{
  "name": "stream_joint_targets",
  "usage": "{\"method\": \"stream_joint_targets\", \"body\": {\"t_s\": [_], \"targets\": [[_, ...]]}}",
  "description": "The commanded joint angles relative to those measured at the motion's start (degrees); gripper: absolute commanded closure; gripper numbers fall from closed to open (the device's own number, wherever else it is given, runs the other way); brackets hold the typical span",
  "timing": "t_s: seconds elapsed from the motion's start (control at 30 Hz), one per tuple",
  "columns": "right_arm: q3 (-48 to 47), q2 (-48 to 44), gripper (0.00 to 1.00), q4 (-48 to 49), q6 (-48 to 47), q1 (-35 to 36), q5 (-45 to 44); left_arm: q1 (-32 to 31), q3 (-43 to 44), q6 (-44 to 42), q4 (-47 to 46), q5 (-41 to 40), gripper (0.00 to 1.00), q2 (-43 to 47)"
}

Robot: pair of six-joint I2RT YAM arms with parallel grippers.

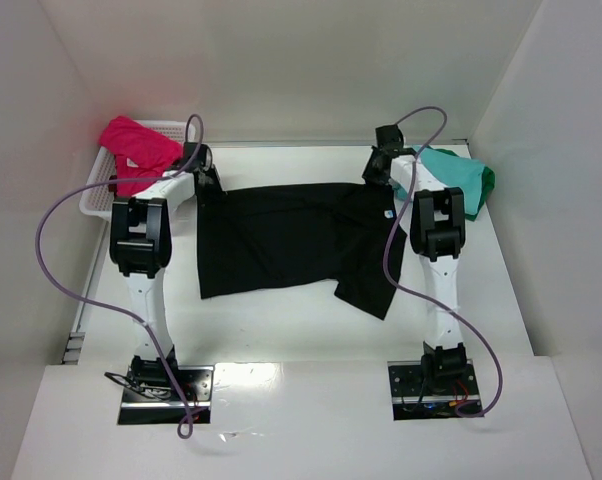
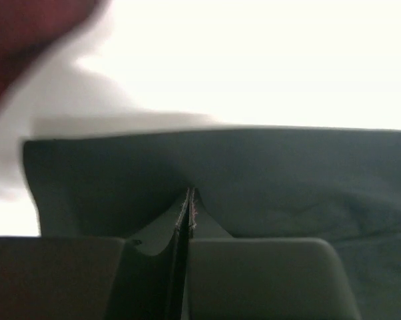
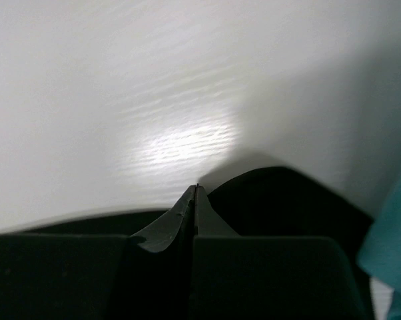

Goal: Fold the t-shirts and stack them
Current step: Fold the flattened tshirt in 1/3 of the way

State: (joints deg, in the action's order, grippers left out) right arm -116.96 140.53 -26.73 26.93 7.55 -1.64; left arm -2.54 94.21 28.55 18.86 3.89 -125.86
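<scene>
Slippage worries me: my left pincer (image 2: 186,213) and right pincer (image 3: 195,200) are each pinched fully closed on a thin bite of the black shirt (image 1: 281,240) at its far edge. It lies flat on the desk (image 1: 281,330) between them, so an uneven lift could drop a corner. I count one black shirt, one pink shirt (image 1: 136,150) in one basket (image 1: 96,195) outside my left pincer, and one teal shirt (image 1: 451,180) beside my right.

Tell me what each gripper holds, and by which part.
Both hold the black t-shirt: the left gripper pinches its far left corner, the right gripper its far right corner.
</scene>
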Motion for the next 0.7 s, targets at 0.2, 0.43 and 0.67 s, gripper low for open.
{"method": "stream_joint_targets", "body": {"t_s": [0.2,0.43,0.67], "targets": [[-3.89,-1.94,0.98,-3.02,-0.92,-0.34,3.71,0.87,6.73,-4.22,1.78,4.90,0.84,0.34],[1.49,-17.32,0.57,3.06,-2.76,-0.34,9.99,-1.94,-0.82,-3.41,-1.98,4.37,0.39,15.39],[17.63,-34.37,0.00,10.71,-3.29,-0.34,8.03,-5.72,-19.50,0.10,-6.84,2.24,0.14,33.67]]}}
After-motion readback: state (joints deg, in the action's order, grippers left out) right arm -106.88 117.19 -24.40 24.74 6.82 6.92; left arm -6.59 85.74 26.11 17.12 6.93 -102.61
